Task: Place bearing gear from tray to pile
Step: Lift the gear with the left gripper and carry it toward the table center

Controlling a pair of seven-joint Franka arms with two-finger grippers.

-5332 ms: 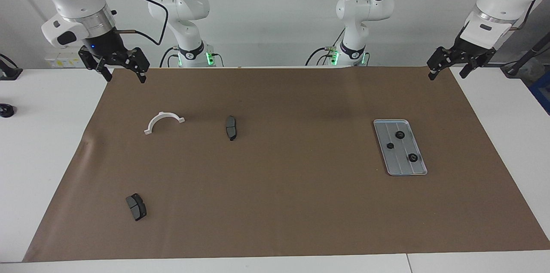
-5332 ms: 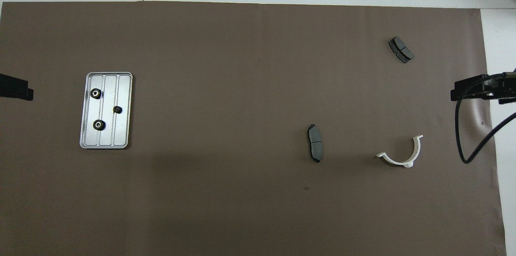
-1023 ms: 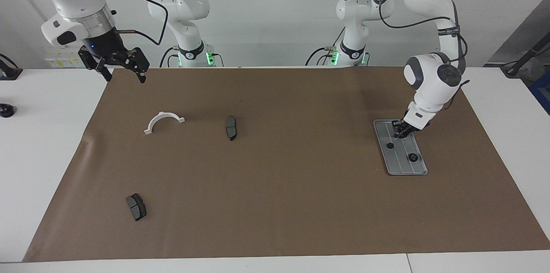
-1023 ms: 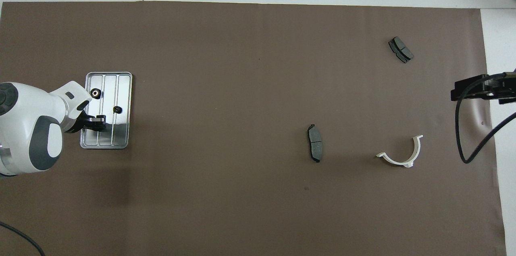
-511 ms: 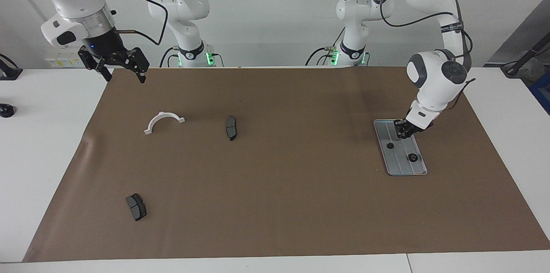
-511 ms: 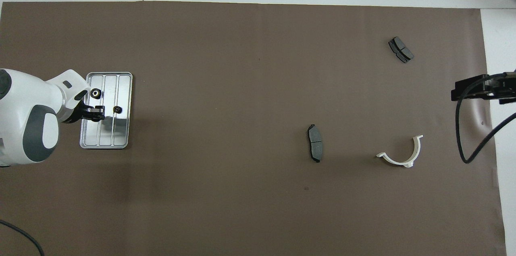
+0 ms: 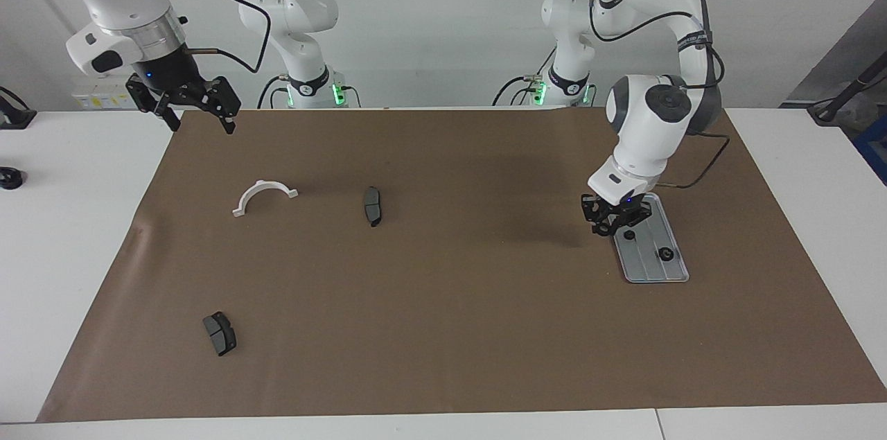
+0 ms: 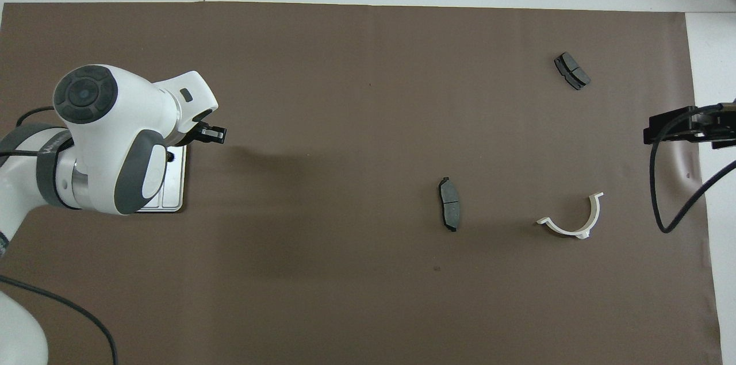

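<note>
The table (image 7: 69,232) is white, with a plain brown mat (image 7: 450,315) spread over most of it. The tray (image 7: 658,267) is silver-grey with lengthwise ridges, and the two small gears (image 7: 666,253) showing on it are black. The half-ring bracket (image 7: 263,195) is white. Both brake pads (image 7: 372,205) are dark grey (the one farther from the robots (image 7: 220,332) has a thin groove across its face). The arms (image 7: 644,121) are glossy white with grey joint caps, a black band and black cables. The left gripper (image 7: 610,217) and the right gripper (image 7: 197,113) are black. Green lights glow at the arm bases (image 7: 312,90).
</note>
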